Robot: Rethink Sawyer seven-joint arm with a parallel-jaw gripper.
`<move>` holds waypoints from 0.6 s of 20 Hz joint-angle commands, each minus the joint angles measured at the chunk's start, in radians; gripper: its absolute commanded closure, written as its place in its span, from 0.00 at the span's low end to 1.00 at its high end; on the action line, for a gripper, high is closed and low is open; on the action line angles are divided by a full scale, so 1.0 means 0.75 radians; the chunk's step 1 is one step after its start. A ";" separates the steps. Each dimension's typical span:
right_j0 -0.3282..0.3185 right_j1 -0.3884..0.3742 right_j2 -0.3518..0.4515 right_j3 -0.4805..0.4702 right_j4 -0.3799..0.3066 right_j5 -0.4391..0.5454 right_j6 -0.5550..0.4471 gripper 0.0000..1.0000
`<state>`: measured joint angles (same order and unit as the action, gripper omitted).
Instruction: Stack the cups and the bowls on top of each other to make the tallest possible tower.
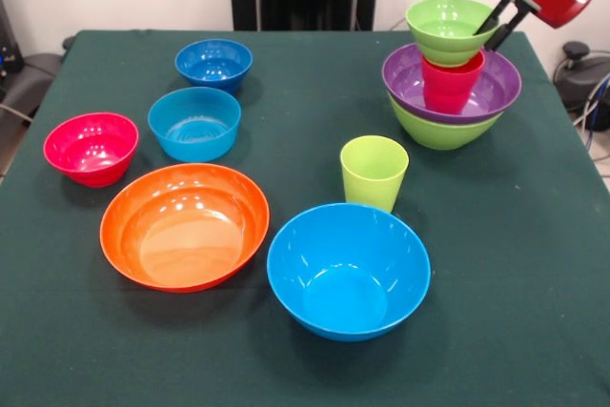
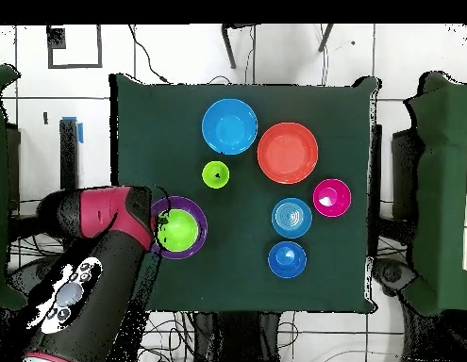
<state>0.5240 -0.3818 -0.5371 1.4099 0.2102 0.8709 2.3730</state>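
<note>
Atop the tower (image 1: 451,92), beside the green cup (image 1: 373,171), the hand (image 1: 498,23) pinches the small green bowl's (image 1: 448,30) rim: light, stiff, slippery plastic, best gripped at its thin wall.

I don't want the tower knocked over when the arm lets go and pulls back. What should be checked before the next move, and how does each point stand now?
1. Small lime green bowl sits on the red cup: ok.
2. Bowl level: not ok, looks slightly tilted.
3. Red cup inside the purple bowl: ok.
4. Tool clear of the bowl's rim: not ok, its tips straddle it.
5. Lime green cup apart from the tower: ok.
</note>
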 commanded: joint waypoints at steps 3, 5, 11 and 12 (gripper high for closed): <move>0.015 0.050 0.092 -0.035 0.045 -0.062 0.297 1.00; 0.017 0.054 0.087 -0.039 0.047 -0.061 0.297 1.00; 0.024 0.069 0.072 -0.050 0.050 -0.062 0.302 1.00; 0.026 0.070 0.070 -0.052 0.050 -0.062 0.303 1.00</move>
<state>0.5291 -0.3750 -0.5452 1.4098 0.2323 0.8709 2.3730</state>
